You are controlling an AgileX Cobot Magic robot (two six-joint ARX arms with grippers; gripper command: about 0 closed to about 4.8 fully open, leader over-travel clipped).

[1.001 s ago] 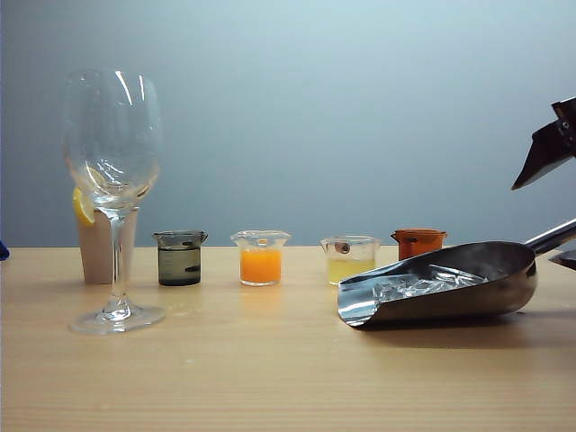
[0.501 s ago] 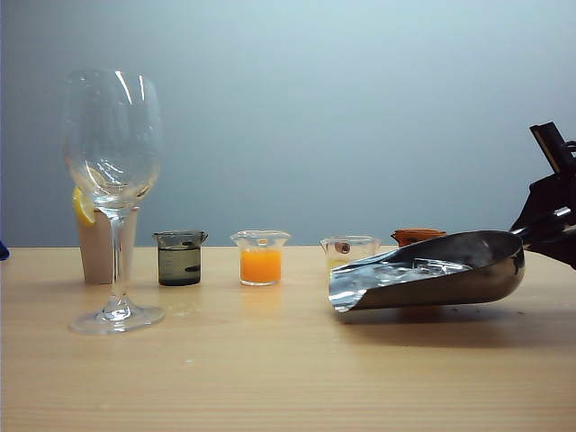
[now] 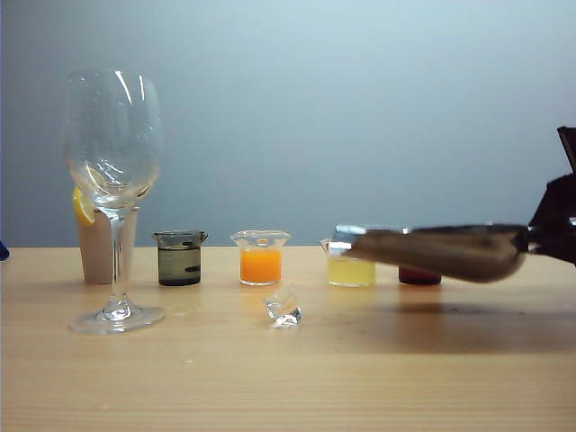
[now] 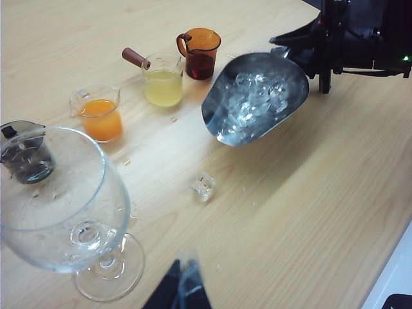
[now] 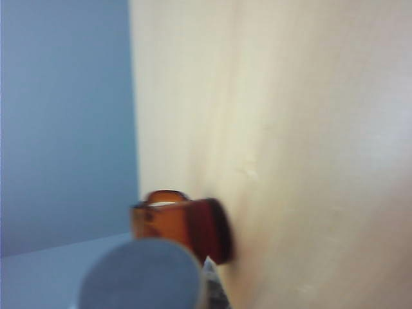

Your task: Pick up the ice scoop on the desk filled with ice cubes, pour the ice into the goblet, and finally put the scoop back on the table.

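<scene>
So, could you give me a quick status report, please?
Right gripper shut on ice scoop, lifted. Left gripper near goblet. One stray ice cube on table.

The goblet (image 3: 113,193) stands at the left of the bench (image 3: 288,378). The ice scoop (image 3: 441,250), held in the right gripper (image 4: 325,48), hangs at the right edge. One ice cube (image 3: 284,309) lies on the bench between them.

One goblet (image 3: 112,193) stands on the table (image 3: 270,378). Four small beakers sit in a row: dark grey (image 3: 180,257), orange (image 3: 261,257), yellow (image 3: 351,268) and amber-red (image 4: 199,53). One ice scoop (image 4: 256,96) holds a heap of ice cubes (image 4: 254,100), too clustered to count; one loose ice cube (image 3: 284,309) lies apart.
</scene>
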